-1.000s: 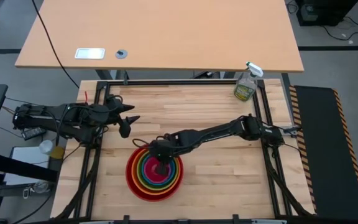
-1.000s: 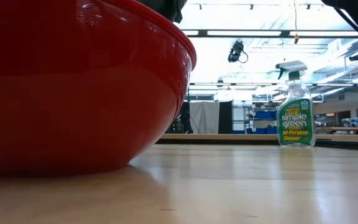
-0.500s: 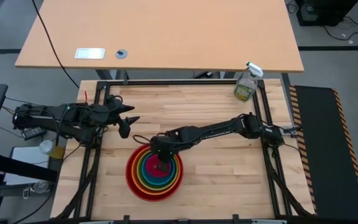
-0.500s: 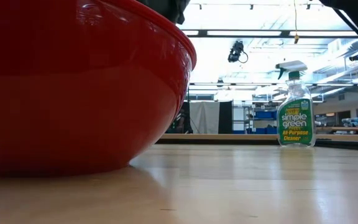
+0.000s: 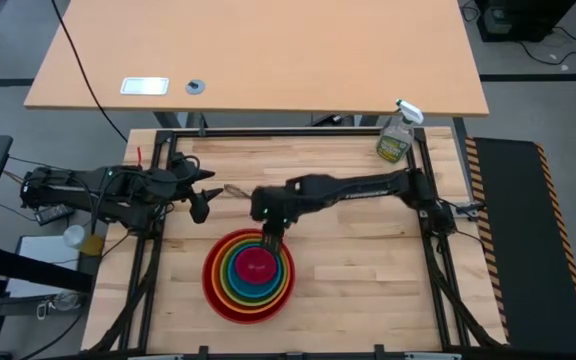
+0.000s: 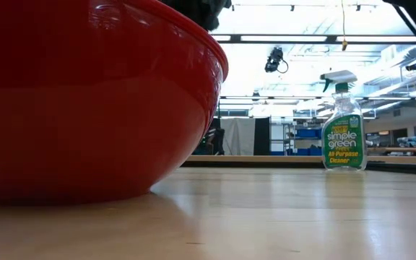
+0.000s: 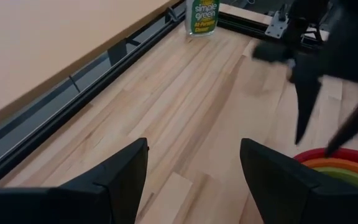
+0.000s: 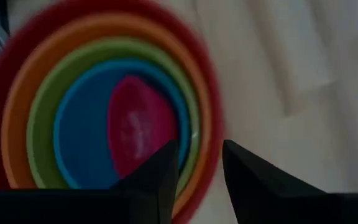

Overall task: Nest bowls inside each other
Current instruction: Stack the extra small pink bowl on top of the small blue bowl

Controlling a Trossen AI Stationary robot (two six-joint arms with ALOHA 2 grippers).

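Observation:
The bowls stand nested in one stack (image 5: 249,276) on the wooden table: red (image 5: 211,290) outermost, then orange, green and blue (image 8: 82,143). The pink one (image 5: 257,266) sits innermost, a little off centre. My right gripper (image 5: 269,240) hovers over the stack's far rim, pointing steeply down, open, with nothing between its fingers (image 8: 201,168). My left gripper (image 5: 207,192) waits open at the table's left, above the wood (image 7: 194,180). The low view is filled by the red bowl's wall (image 6: 85,101), whose base rests on the table.
A clear spray bottle with a green label (image 5: 396,138) stands at the table's far right corner (image 6: 344,123). A black metal frame (image 5: 298,133) runs around the table's edges. Bare wood lies to the right of the stack (image 5: 368,280).
My right gripper has risen out of the stack and drawn back toward the table's far edge. It has left the pink bowl sitting inside the blue one. The stack has kept its place.

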